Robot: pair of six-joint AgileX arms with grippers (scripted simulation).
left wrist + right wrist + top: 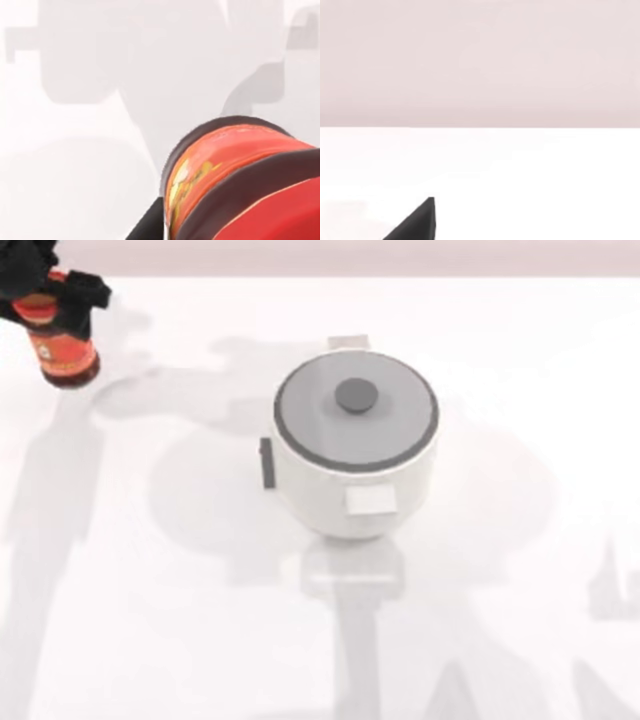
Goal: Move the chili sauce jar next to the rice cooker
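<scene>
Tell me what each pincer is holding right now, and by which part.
The left pincer holds the chili sauce jar by its lid end, at the table's far left. The right pincer shows only a dark tip with nothing visibly in it.

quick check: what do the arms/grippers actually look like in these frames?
Little shows. The left gripper is matte black and blocky, with angular edges; no cables or markings are visible. Of the right arm only a plain black wedge-shaped finger tip appears, in its own wrist view.

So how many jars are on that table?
1. The chili sauce jar sits at the table's far left corner, gripped by the left pincer, well apart from the rice cooker.
</scene>
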